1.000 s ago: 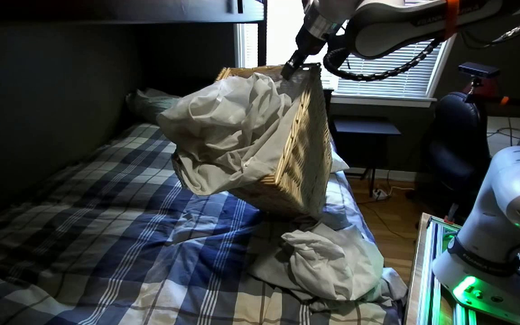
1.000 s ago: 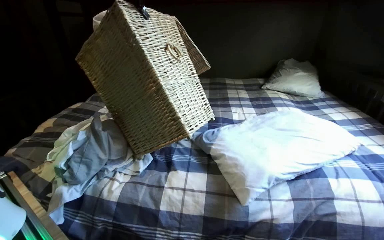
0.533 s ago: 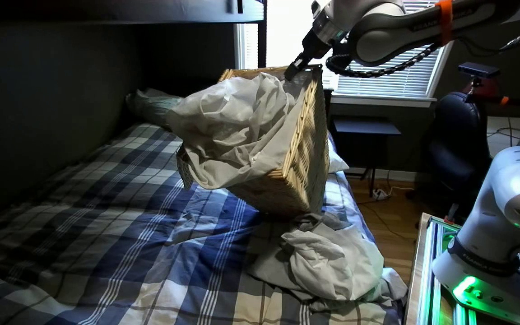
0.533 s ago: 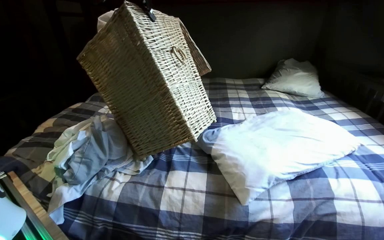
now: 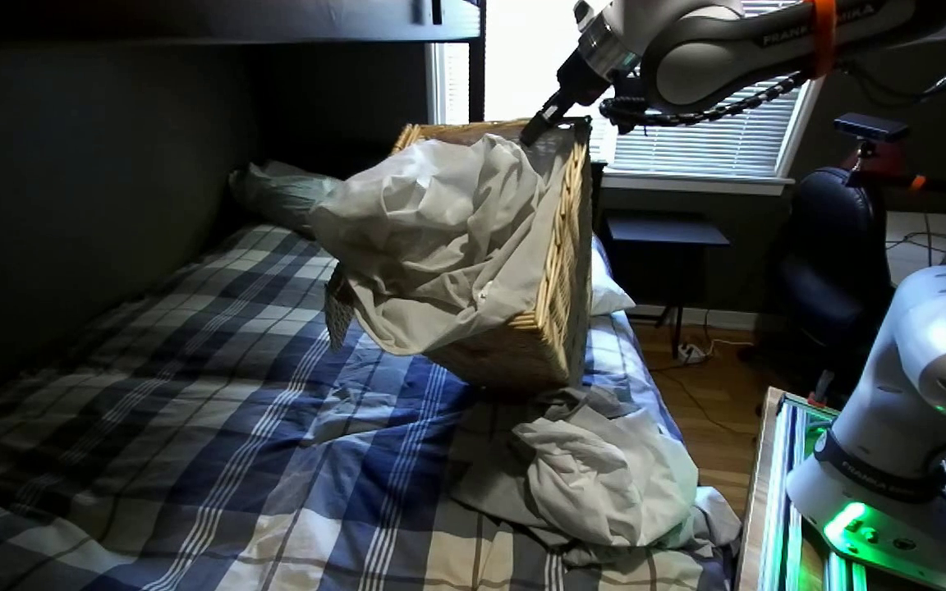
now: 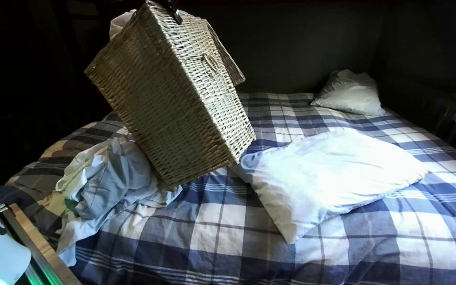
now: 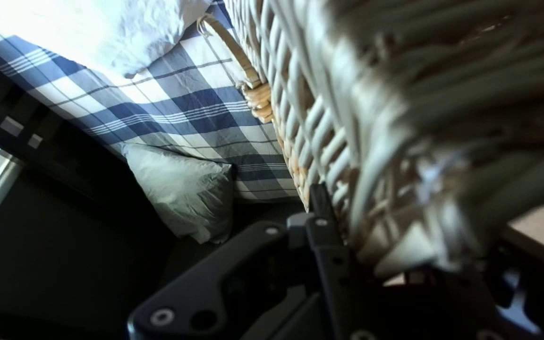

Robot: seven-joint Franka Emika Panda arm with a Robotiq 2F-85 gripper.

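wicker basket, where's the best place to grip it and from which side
Probably the upper rim, from above, one jaw inside and one outside, where the jaws clamp it now: the wicker basket is tilted with that edge highest, and the edge looks narrow enough to straddle.

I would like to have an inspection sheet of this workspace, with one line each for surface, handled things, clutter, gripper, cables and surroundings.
Surface: bed with wrinkled plaid cover.
Handled things: wicker basket, tilted, with beige cloth bulging from its open top; whether its bottom touches the bed, cannot tell.
Clutter: crumpled cloth pile on the bed near the basket's bottom; white pillow; second pillow farther back.
Gripper: closed on the basket, at its upper edge.
Cables: ribbed cable under the arm; white cord on the floor.
Surroundings: window blinds, small dark table, dark chair.
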